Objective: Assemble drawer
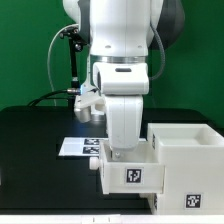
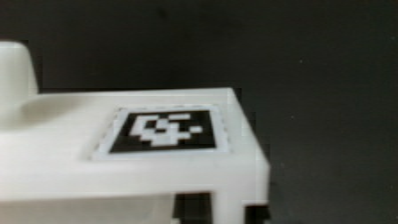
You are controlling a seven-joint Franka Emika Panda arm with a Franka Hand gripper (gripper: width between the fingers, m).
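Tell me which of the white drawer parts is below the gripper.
The white part at the exterior view's left: the gripper hangs over it. The larger box stands beside it.

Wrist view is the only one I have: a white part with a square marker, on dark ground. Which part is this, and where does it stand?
Observer: It looks like a shallow tray of the drawer, standing on the black table.
Operator: Is the casing near it?
Observer: Yes, the taller casing stands close at the exterior view's right of the tray. I cannot tell if they touch.
Operator: And where is the gripper?
Observer: The gripper comes down at the tray's rear wall. Its fingers are hidden there, so I cannot say if it is open or shut.
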